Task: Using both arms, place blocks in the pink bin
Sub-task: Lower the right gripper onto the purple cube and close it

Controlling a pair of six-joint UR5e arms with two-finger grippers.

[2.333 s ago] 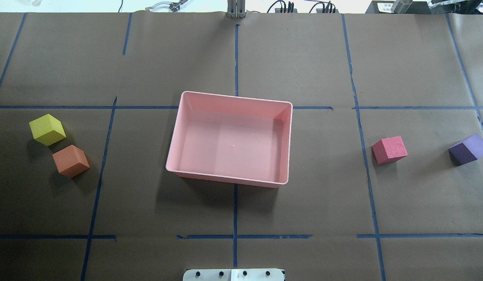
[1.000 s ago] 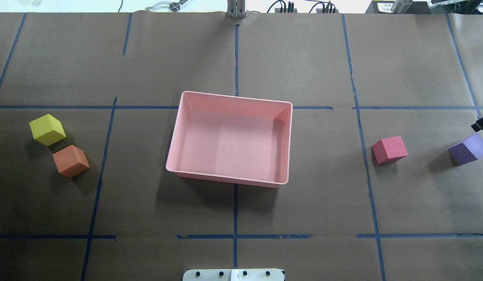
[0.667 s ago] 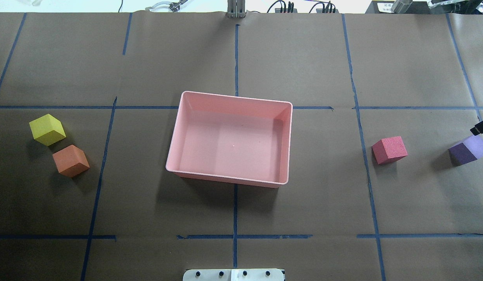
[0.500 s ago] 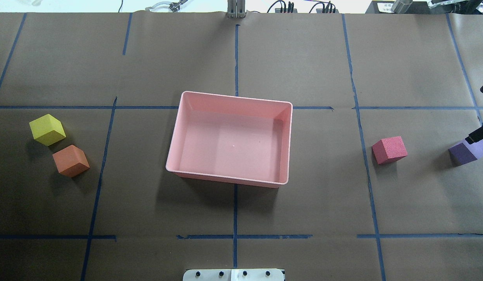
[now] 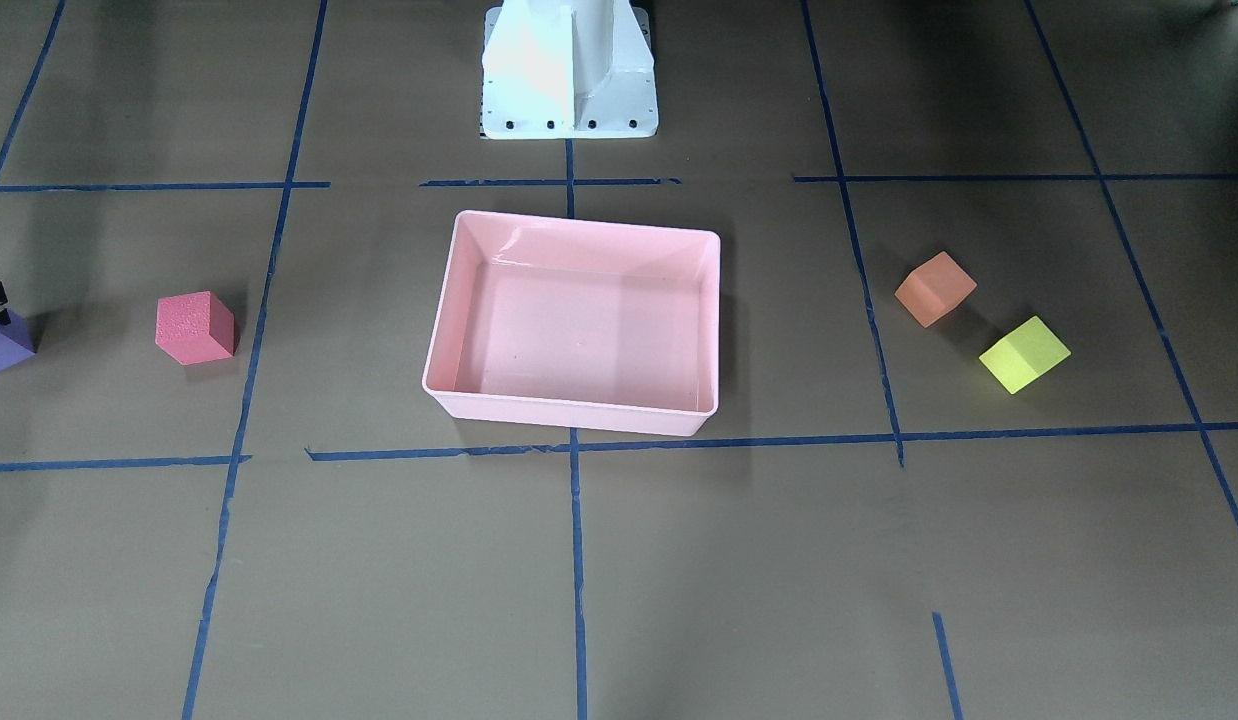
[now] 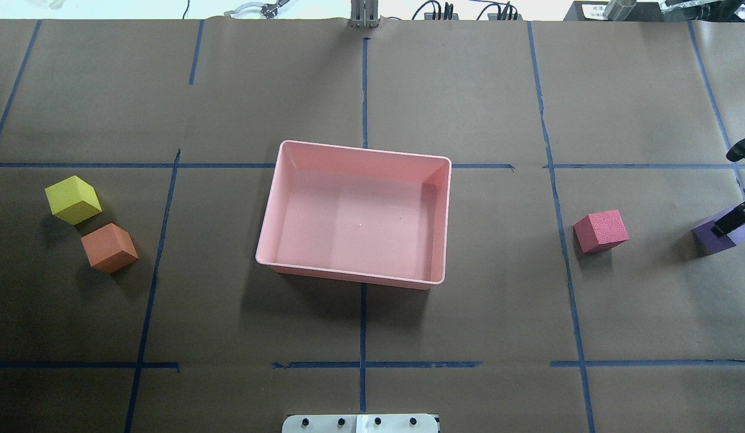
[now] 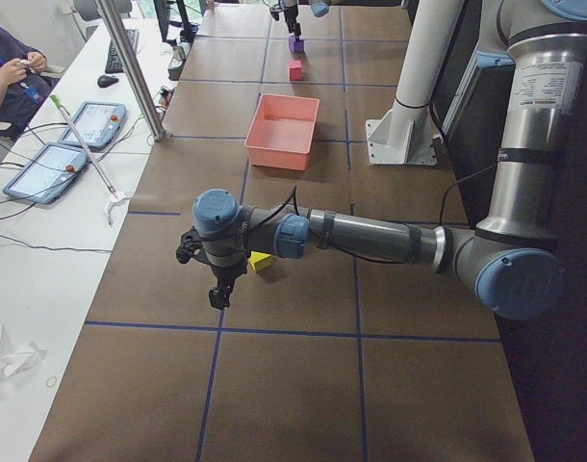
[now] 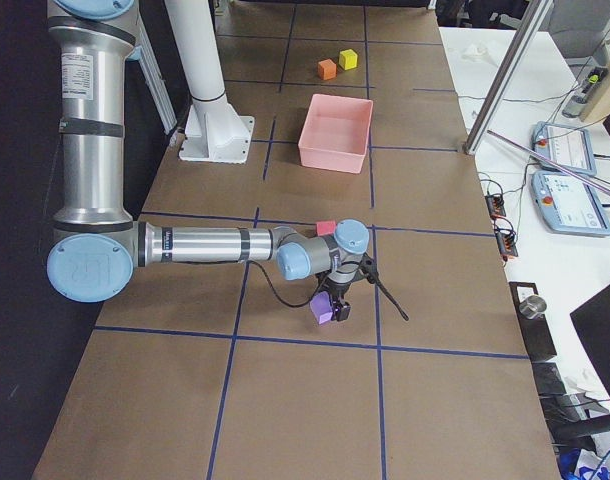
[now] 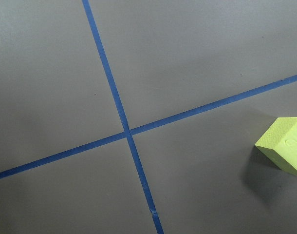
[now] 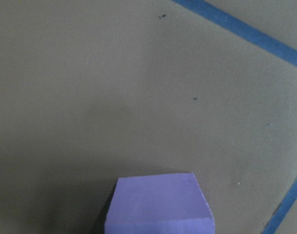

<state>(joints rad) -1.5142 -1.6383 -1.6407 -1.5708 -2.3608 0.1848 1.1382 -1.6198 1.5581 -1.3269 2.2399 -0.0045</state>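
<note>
Blocks [image 6: 600, 231] all sit outside the pink bin [image 6: 353, 275]. The purple block [image 6: 709, 236] is far off on the bin's right side, with the right gripper [image 8: 336, 302] at it. Get the cube in the middle of the claw, then squeeze softly. You cannot tell if that claw, or the left gripper's [image 7: 216, 287], is apart or together. The label [image 7: 553, 91] on the left arm [image 7: 370, 234] is too small to read.
</note>
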